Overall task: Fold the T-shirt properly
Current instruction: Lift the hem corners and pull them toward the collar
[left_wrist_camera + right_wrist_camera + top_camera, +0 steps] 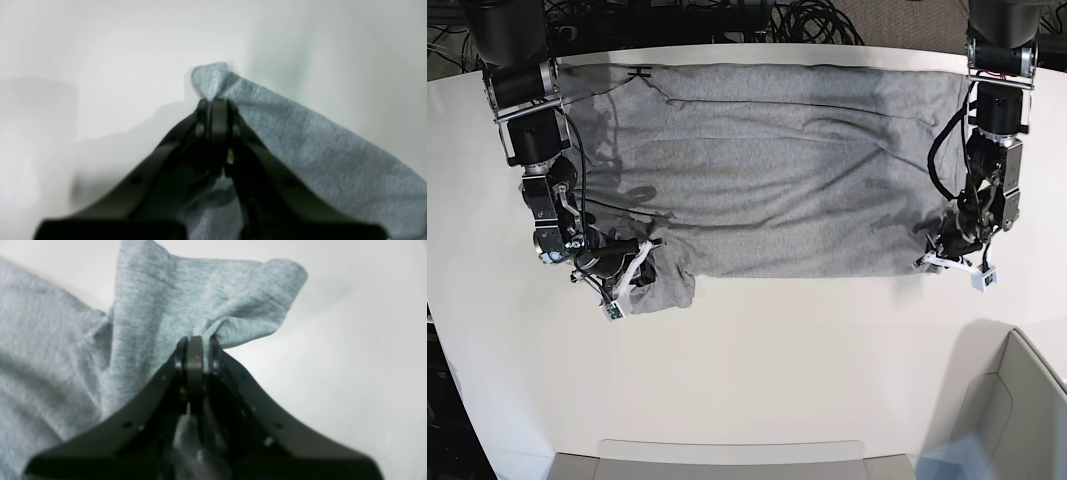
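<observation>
With both sets of jaws pressed together on cloth, I read this as the grasp stage of a fold. My right gripper [196, 340] pinches a bunched fold of the T-shirt [150, 306], at the sleeve end nearest me; in the base view that gripper [632, 262] sits at the left, just above a crumpled lobe of fabric. My left gripper [215, 100] pinches a corner of the same garment, with a small tuft standing past the fingertips; in the base view it [949, 255] is at the lower right corner. Outward from both grips, the T-shirt [777, 160] lies spread plain side up across the far half of the white table [757, 370], fairly flat with shallow wrinkles. I judge that the next move calls for pulling the right gripper's cloth outward, low over the table, while the left gripper stays almost in place, keeping the cloth taut between them.
</observation>
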Motion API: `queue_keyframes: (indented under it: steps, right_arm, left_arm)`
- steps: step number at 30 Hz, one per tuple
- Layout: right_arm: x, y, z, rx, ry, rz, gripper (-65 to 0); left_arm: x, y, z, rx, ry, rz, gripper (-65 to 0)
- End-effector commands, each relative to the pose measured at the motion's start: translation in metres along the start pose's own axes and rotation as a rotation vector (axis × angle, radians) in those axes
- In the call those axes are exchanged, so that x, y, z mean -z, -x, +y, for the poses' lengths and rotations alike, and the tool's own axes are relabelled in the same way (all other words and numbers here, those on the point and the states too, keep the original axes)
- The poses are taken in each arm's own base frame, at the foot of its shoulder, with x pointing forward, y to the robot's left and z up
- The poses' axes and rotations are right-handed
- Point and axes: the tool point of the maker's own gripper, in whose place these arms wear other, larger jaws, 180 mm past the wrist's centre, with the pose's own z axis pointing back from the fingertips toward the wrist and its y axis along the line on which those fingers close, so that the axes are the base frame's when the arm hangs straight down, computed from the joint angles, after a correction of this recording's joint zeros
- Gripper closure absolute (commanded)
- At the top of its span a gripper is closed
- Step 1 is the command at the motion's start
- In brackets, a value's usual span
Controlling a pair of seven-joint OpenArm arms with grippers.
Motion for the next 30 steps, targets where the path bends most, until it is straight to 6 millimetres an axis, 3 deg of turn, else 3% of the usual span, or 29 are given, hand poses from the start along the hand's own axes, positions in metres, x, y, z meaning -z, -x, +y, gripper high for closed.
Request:
queue_keyframes:
  steps: [1, 4, 8, 11, 15, 27, 30]
  right_arm:
    - [-0.006, 0.001, -0.007, -0.041, 0.015, 0.044, 0.0]
    - [-0.013, -0.015, -0.011, -0.055, 0.025, 0.0, 0.0]
    - [-0.025, -0.039, -0.024, -0.01, 0.053, -0.079, 0.0]
    - [-0.037, -0.058, -0.032, -0.006, 0.072, -0.14, 0.0]
    - [-0.047, -0.078, -0.031, -0.025, 0.077, -0.195, 0.0]
    - [-0.069, -0.093, -0.028, -0.101, 0.093, -0.248, 0.0]
    - [-0.07, -0.093, -0.029, -0.103, 0.093, -0.249, 0.0]
  left_arm:
    - [-0.001, 0.014, -0.002, 0.009, -0.001, 0.071, 0.0]
    - [-0.005, 0.006, -0.013, 0.023, 0.025, 0.047, 0.0]
    - [-0.007, 0.001, -0.013, 0.018, 0.026, 0.036, 0.0]
    - [-0.014, -0.021, -0.005, -0.056, 0.032, -0.022, 0.0]
    - [-0.033, -0.052, -0.016, -0.079, 0.082, -0.107, 0.0]
    - [-0.039, -0.056, -0.019, -0.062, 0.092, -0.126, 0.0]
    - [-0.047, -0.068, -0.024, -0.048, 0.106, -0.16, 0.0]
